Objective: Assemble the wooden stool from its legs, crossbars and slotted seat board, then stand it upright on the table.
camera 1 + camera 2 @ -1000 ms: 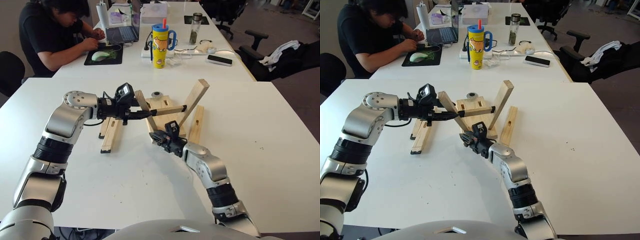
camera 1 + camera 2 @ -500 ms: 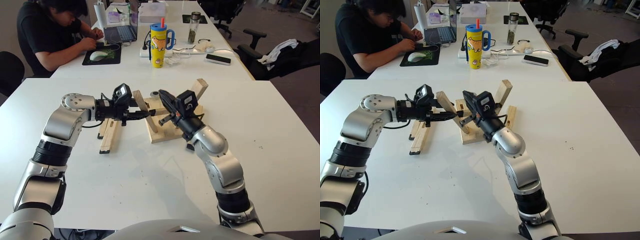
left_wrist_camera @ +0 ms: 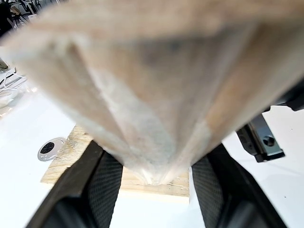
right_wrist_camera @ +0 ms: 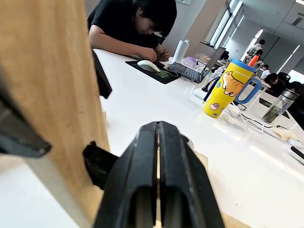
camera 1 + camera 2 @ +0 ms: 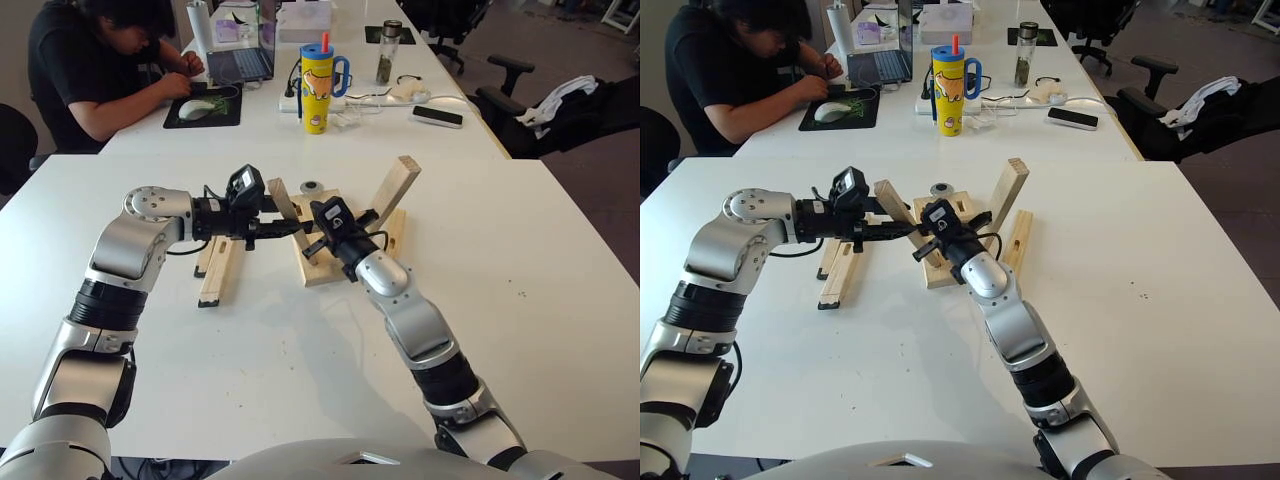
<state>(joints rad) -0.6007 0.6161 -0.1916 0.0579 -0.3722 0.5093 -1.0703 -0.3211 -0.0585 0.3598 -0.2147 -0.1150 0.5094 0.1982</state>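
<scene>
1. My left tool is closed tight on a slanted stool leg, held up off the tabletop.
2. My right tool is squeezed closed with nothing in it, just beside that leg.
3. The seat board lies flat on the tabletop, below my right tool.
4. Another leg leans up at the board's right side.
5. Two loose wood pieces lie flat to the left.

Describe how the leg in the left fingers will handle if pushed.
The leg looks like solid wood, probably stiff. Flat faces between the left fingers should hold without rolling. It stands tilted and might tip if released.
</scene>
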